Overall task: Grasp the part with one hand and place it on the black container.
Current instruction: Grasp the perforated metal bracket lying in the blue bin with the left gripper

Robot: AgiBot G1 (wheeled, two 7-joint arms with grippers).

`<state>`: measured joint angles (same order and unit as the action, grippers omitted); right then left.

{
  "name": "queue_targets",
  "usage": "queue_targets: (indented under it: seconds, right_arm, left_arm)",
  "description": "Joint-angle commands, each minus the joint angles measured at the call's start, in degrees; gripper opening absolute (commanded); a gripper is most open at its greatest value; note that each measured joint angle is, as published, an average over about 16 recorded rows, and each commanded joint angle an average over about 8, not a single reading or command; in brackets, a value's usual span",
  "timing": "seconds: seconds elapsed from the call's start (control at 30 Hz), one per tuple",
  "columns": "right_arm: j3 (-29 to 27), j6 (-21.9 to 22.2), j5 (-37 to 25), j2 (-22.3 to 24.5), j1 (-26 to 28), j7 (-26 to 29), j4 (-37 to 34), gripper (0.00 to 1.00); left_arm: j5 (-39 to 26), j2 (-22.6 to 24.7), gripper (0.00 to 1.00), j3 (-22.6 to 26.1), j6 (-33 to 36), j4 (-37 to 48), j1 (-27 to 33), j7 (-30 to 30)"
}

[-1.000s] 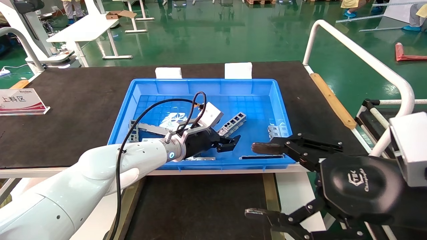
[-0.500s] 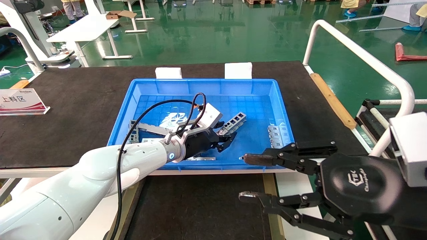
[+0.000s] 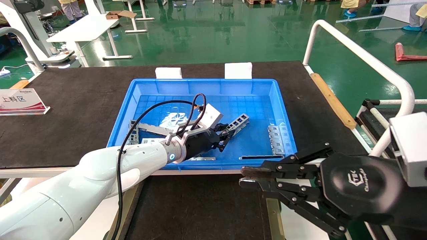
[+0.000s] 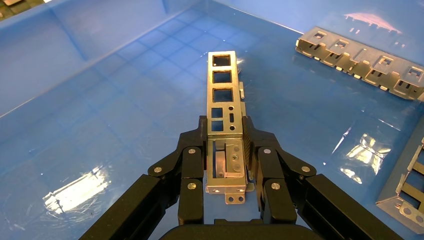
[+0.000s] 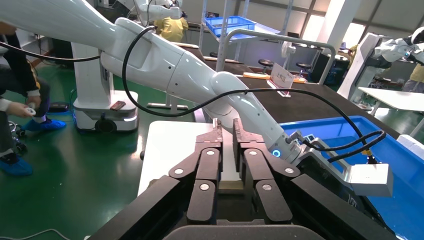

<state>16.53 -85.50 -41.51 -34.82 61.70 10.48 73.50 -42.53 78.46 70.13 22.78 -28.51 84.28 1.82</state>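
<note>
From my head, a sign [image 3: 20, 101] on the far left of the tabletop [image 3: 76, 100] reads "上料区". My left gripper [image 3: 224, 136] reaches into the blue crate [image 3: 213, 87], clamped on the part [image 3: 237, 122]. My right gripper [image 3: 245, 176], nearly shut and holding nothing, hangs near me beside the blue crate; its back carries a logo I cannot read.

From my left wrist, my fingers [image 4: 195, 160] pinch the part's [image 4: 222, 115] near end.

From my right wrist, the fingers [image 5: 212, 145] sit close together above a green floor [image 5: 75, 180].
</note>
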Motion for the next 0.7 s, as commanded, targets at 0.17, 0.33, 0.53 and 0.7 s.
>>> queue_targets:
  seconds: [0.17, 0.33, 0.53, 0.7]
  right_arm:
    - [0.0, 0.0, 0.0, 0.0, 0.0, 0.0, 0.0, 0.0]
    - [0.0, 0.0, 0.0, 0.0, 0.0, 0.0, 0.0, 0.0]
    - [0.1, 0.0, 0.0, 0.0, 0.0, 0.0, 0.0, 0.0]
    - [0.1, 0.0, 0.1, 0.0, 0.0, 0.0, 0.0, 0.0]
  left_arm:
    - [2.6, 0.0, 0.0, -0.1, -0.9, -0.9, 0.3, 2.0]
    - [5.4, -0.3, 0.0, -1.7, 0.1, -1.1, 1.8, 5.3]
    - [8.8, -1.1, 0.0, -4.4, 5.9, -0.4, 3.5, 10.4]
    - [11.3, -3.8, 0.0, -7.0, 15.4, -0.4, 3.5, 16.0]
